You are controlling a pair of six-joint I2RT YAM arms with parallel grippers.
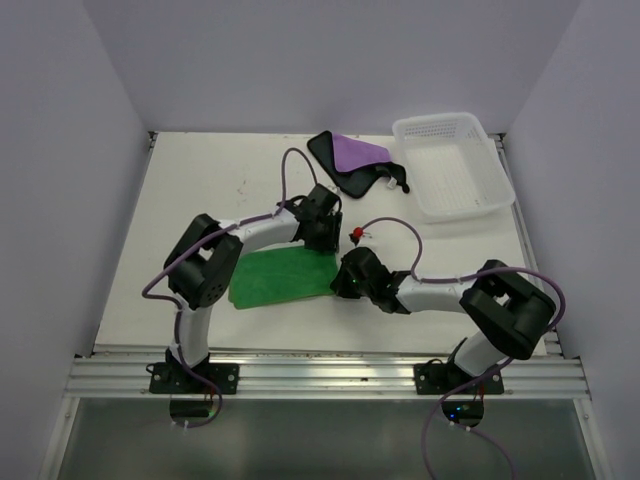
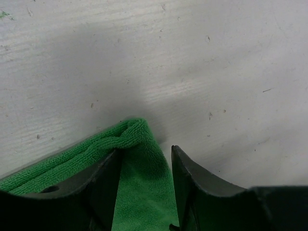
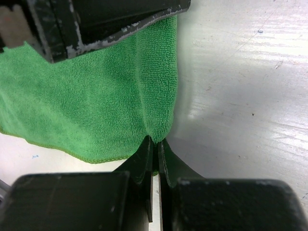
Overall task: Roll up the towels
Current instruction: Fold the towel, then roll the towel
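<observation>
Partly hidden green towel (image 1: 275,278): right end effector (image 3: 155,141) clamps edge, left end effector (image 2: 145,151) apart.

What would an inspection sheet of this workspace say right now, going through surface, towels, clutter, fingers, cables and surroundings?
Surface: white table, scuffed and speckled.
Job's things: green towel spread near the arms, not rolled; purple towel bunched at the far edge, black item under it, untouched.
Clutter: white lattice basket at far right; small red item, cannot identify.
Fingers: left fingers apart, straddling a green towel corner; right fingers shut on the green towel's edge.
Cables: purple cables loop off both arms.
Surroundings: pale walls on three sides; metal rail at the near edge.
</observation>
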